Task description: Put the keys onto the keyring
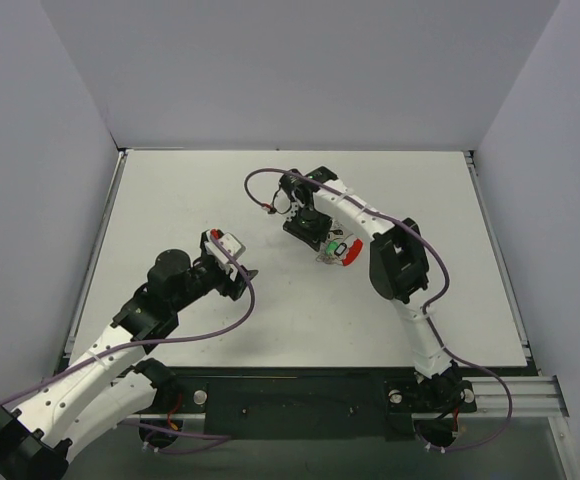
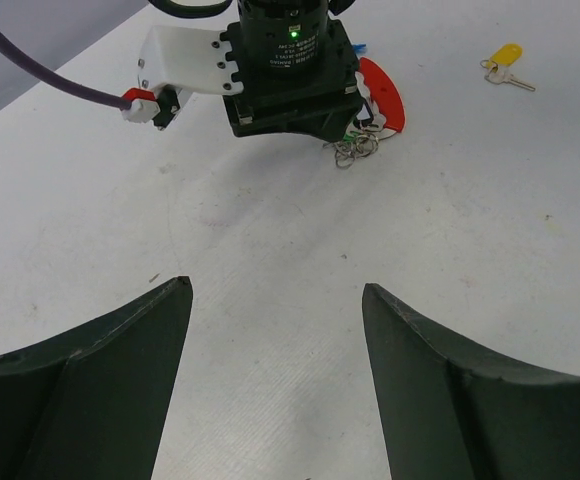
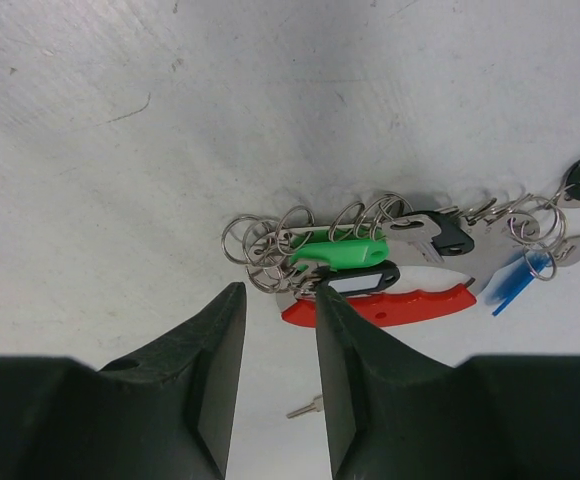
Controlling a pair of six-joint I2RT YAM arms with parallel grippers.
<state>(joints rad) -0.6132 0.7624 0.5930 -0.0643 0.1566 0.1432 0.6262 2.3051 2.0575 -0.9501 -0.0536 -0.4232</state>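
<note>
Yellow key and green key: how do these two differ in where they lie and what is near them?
The yellow key lies alone on the table, while the green key lies in a bunch with the red keyring. The green key is just ahead of the right pincer; the yellow key lies well aside from it. Both lie flat on the white table.

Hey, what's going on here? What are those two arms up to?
Two robot arms are working on getting keys onto a keyring. The right gripper is at a bunch of keys lying on the table with the keyring, whose red part shows. Its jaws are nearly together at the bunch's edge, and I can't tell whether they have pinched anything. The left gripper hovers nearby, open and empty. One yellow key lies apart from the bunch.
</note>
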